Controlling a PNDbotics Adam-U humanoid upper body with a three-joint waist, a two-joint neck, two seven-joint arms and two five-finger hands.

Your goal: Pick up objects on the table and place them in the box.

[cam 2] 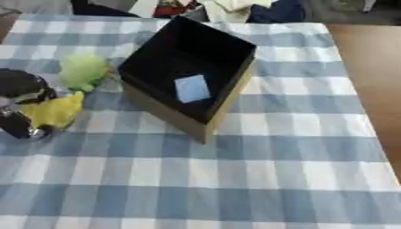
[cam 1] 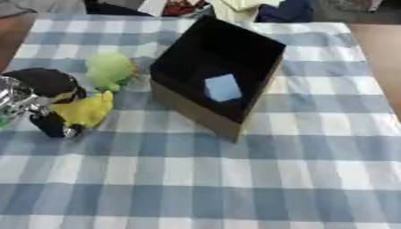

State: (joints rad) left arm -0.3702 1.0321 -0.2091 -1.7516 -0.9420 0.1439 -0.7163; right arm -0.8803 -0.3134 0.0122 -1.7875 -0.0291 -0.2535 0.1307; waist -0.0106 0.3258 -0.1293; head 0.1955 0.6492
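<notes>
**Q:** What lay in front of you?

**Me:** A tabletop point(cam 1: 235, 179) under a blue-and-white checked cloth. Near its middle stood an open box point(cam 1: 200, 117), brown outside, black inside, with one pale blue flat thing point(cam 1: 222, 87) already lying on its floor. Nothing else showed in it.

**Q:** And your hands?

**Me:** My left hand point(cam 1: 35, 96) was at the left edge, just left of the box. Its fingers point(cam 1: 49, 124) were curled round a yellow soft object point(cam 1: 82, 109), which I held right above the cloth or on it; I could not tell which. My right hand showed in neither view.

**Q:** Anything left to collect?

**Me:** A pale green fuzzy object point(cam 1: 109, 69) sat on the cloth just behind my hand, beside the box's left corner.

**Q:** Which step was that?

**Me:** I judged it the pick-up of the yellow one. The next move called for lifting it over the near wall and letting go above the box's opening.
</notes>
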